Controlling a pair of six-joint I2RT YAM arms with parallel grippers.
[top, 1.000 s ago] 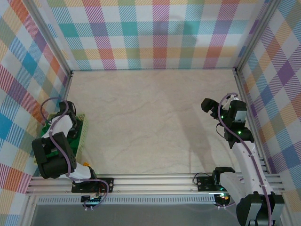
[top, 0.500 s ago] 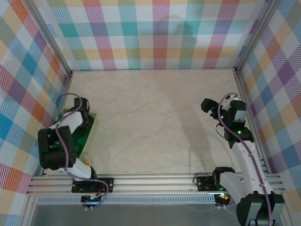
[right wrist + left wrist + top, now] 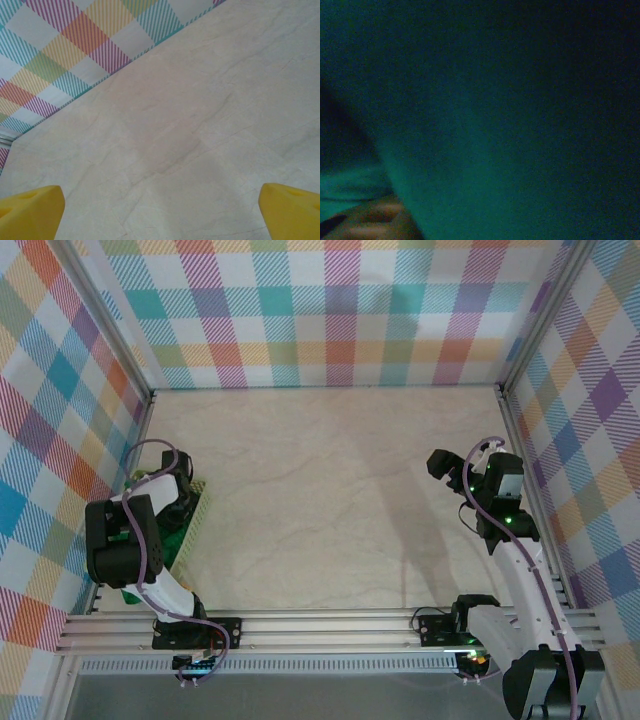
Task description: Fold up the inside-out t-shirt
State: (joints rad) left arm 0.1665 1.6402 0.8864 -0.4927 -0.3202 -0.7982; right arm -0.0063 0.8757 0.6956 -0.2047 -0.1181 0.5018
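Top view: left hand [image 3: 172,502] is nosed down into the mesh basket [image 3: 197,512] at the left edge of the surface [image 3: 320,500]. The t-shirt [image 3: 168,543] is bunched inside that basket, with a strip of bright green showing beside the arm. Makes sense: the shirt has to come out onto open surface before any fold can start. I read this as the pick-out step, task barely begun. Right hand [image 3: 440,462] is parked at the right side, well apart from the basket. My guess is that keeps the middle free for laying the shirt out.

Left wrist: t-shirt [image 3: 510,120] cloth sits right up against the lens, dark and underlit, as I'd expect with the camera down in the basket. From this I can't tell how wide the left hand stands or whether it has any cloth pinched. Brownish smear [image 3: 375,220] bottom-left, possibly basket wall; too blurred to call.

Right wrist: yellow fingertips [image 3: 30,210] sit at the two bottom corners, spread wide, nothing between them. Bare surface below, plaid wall [image 3: 75,45] beyond. Right hand [image 3: 161,212] is idle, placed to take a corner once the shirt is out.
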